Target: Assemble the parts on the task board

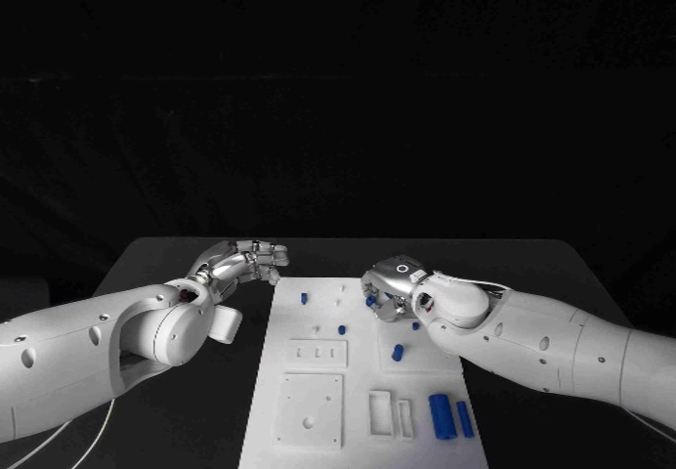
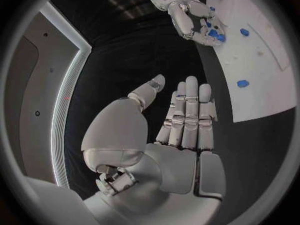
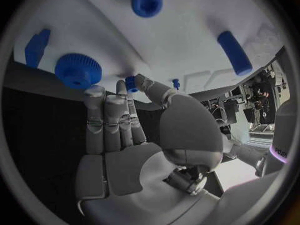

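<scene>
The flat white rectangular task board (image 1: 313,405) lies in the middle of the tabletop, its long side running near to far. Two blue cylindrical pegs (image 1: 441,416) lie side by side at its near right corner. A short blue peg (image 1: 399,352) rests mid-board, and a small blue piece (image 1: 305,295) sits near the far left edge. A blue toothed gear (image 3: 77,70) lies on the board's right part.

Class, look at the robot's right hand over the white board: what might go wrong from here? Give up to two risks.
1. The right hand seems to pinch a small blue piece only at its fingertips; so small a hold might slip and drop it.
2. A blue gear and a blue peg lie loose on the white board near that hand; its fingers may knock them aside as it moves.
</scene>
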Robot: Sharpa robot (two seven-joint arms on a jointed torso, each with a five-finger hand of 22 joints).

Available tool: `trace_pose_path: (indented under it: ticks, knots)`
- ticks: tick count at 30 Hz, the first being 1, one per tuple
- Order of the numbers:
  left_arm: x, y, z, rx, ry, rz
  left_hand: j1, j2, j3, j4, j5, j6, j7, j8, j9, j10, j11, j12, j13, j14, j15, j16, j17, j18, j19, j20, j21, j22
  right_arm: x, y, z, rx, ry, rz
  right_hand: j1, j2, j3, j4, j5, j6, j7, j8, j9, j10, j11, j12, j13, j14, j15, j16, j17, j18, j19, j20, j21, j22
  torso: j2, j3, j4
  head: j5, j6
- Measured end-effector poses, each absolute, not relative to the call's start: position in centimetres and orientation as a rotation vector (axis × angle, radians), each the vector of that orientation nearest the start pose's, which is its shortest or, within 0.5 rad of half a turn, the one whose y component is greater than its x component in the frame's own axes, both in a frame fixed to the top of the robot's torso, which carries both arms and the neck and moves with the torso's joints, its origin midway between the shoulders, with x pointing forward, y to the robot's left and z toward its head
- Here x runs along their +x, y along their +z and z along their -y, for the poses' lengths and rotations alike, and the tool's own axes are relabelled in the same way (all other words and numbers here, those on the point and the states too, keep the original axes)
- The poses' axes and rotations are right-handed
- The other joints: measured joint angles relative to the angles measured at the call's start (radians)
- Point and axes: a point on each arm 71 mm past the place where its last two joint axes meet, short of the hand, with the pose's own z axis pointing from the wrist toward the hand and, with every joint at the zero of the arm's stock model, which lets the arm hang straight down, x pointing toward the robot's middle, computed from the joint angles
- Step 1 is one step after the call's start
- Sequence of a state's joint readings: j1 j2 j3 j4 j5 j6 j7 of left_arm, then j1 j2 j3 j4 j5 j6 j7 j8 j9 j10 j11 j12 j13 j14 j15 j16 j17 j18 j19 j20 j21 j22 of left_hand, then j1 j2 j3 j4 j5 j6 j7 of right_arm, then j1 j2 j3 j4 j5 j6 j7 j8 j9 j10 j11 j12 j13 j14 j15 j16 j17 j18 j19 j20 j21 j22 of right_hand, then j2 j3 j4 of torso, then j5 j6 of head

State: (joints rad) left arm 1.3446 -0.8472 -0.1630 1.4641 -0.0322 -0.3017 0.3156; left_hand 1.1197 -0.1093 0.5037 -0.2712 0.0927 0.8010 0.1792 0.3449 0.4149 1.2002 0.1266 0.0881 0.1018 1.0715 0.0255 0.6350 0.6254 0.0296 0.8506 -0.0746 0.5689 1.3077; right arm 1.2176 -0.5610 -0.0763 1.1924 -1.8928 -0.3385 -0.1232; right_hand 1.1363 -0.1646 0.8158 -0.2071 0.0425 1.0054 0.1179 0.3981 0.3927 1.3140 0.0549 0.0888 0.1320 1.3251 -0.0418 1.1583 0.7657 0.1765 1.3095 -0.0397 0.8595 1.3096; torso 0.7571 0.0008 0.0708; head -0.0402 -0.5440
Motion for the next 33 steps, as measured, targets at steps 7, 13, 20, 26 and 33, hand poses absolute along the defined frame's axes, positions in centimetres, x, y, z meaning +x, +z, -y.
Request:
trace_pose_path:
  ticks: [7,13,20,26,33]
  knots:
    - [51.0,-15.9,-22.9,-1.035,-1.417,-1.495,0.0,0.0,0.0,0.0,0.0,0.0,0.0,0.0,0.0,0.0,0.0,-0.004,0.0,0.0,0.0,0.0,0.0,0.003,0.0,0.0,0.0,0.0,53.7,-18.9,13.6,-0.527,0.358,-1.407,0.005,-0.005,0.016,0.005,0.0,0.001,-0.001,0.002,0.0,0.001,-0.002,-0.001,0.0,-0.001,-0.001,0.01,-0.004,0.0,-0.002,-0.003,0.011,0.0,0.002,-0.0008,0.001,-0.005,0.018]
    - [51.1,-15.9,-22.7,-1.033,-1.419,-1.496,0.0,0.0,0.0,0.0,0.0,0.0,0.0,0.0,0.0,0.0,0.0,-0.004,0.0,0.0,0.0,0.0,0.0,0.003,0.0,0.0,0.0,0.0,53.9,-18.7,12.3,-0.519,0.353,-1.366,0.011,-0.011,0.022,0.011,0.004,0.002,-0.002,0.003,0.0,0.004,-0.003,-0.002,0.003,-0.001,-0.001,0.01,-0.006,-0.001,-0.004,-0.004,0.012,0.0,0.004,-0.0004,0.0014,-0.007,0.032]
    - [51.1,-16.0,-22.4,-1.031,-1.423,-1.499,0.0,0.0,0.0,0.0,0.0,0.0,0.0,0.0,0.0,0.0,0.0,-0.004,0.0,0.0,0.0,0.0,0.0,0.009,0.0,0.0,0.0,0.0,54.2,-18.6,11.0,-0.519,0.346,-1.342,0.015,-0.015,0.025,0.014,0.004,0.003,-0.004,0.003,0.0,0.008,-0.003,-0.004,0.004,-0.001,-0.001,0.01,-0.007,-0.001,-0.003,-0.004,0.015,0.0,0.005,-0.0016,0.0036,-0.008,0.029]
    - [51.1,-15.9,-21.7,-1.025,-1.434,-1.506,0.0,0.0,0.0,0.0,0.0,0.0,0.0,0.0,-0.001,0.0,0.0,-0.004,0.0,0.0,0.0,0.0,0.0,0.009,0.0,0.0,0.0,0.0,54.5,-18.6,10.4,-0.523,0.335,-1.334,0.011,-0.018,0.028,0.017,0.004,0.003,-0.004,0.002,0.0,0.008,-0.002,-0.005,0.004,-0.001,-0.001,0.013,-0.008,-0.001,-0.003,-0.004,0.015,0.0,0.006,-0.0023,0.0062,-0.007,0.029]
    - [51.0,-15.9,-21.8,-1.025,-1.435,-1.506,0.0,0.0,0.0,0.0,0.0,0.0,0.0,0.0,-0.001,0.0,0.0,-0.004,0.0,0.0,0.0,0.0,0.0,0.009,-0.001,0.002,0.0,0.0,54.7,-18.6,9.8,-0.528,0.331,-1.33,0.009,-0.02,0.028,0.017,0.004,0.005,-0.005,0.001,0.0,0.009,-0.002,-0.005,0.004,-0.001,-0.002,0.013,-0.009,-0.002,-0.003,-0.004,0.015,0.0,0.011,-0.0042,0.0089,-0.004,0.028]
